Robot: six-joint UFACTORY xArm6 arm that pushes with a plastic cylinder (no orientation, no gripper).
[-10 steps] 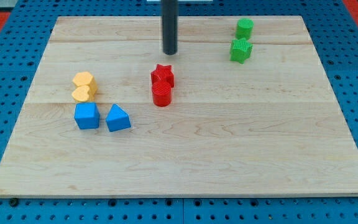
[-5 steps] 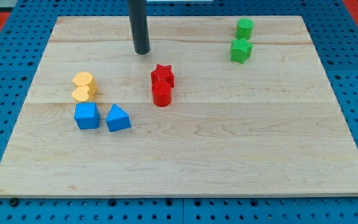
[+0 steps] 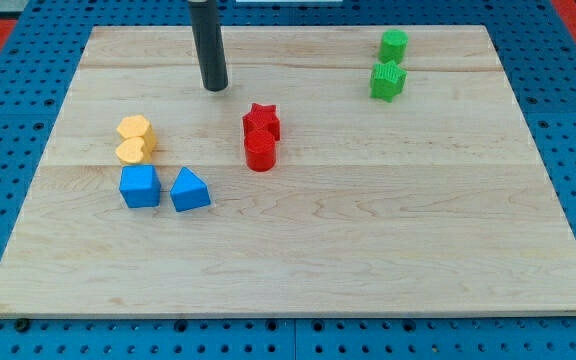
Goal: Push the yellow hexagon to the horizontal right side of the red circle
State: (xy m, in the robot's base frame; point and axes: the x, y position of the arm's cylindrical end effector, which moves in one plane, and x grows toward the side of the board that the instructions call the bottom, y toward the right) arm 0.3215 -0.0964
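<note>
Blocks in three clusters on the board [image 3: 368, 250]

Hexagon [image 3: 135, 130] left of circle [image 3: 260, 152]; my tip [image 3: 215, 87] above, between them

dark rod upright, my tip [image 3: 214, 87] lowered

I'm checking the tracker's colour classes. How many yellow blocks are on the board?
2: the yellow hexagon at the view's left, and a second yellow block touching it just below. None appear hidden.

Wooden board [image 3: 368, 250] | 9 o'clock: yellow hexagon [image 3: 135, 129], yellow heart [image 3: 130, 151], blue cube [image 3: 139, 186], blue triangle [image 3: 189, 189] | centre: red star [image 3: 262, 119], red circle [image 3: 260, 151] | 1 o'clock: two green blocks [image 3: 388, 80]
</note>
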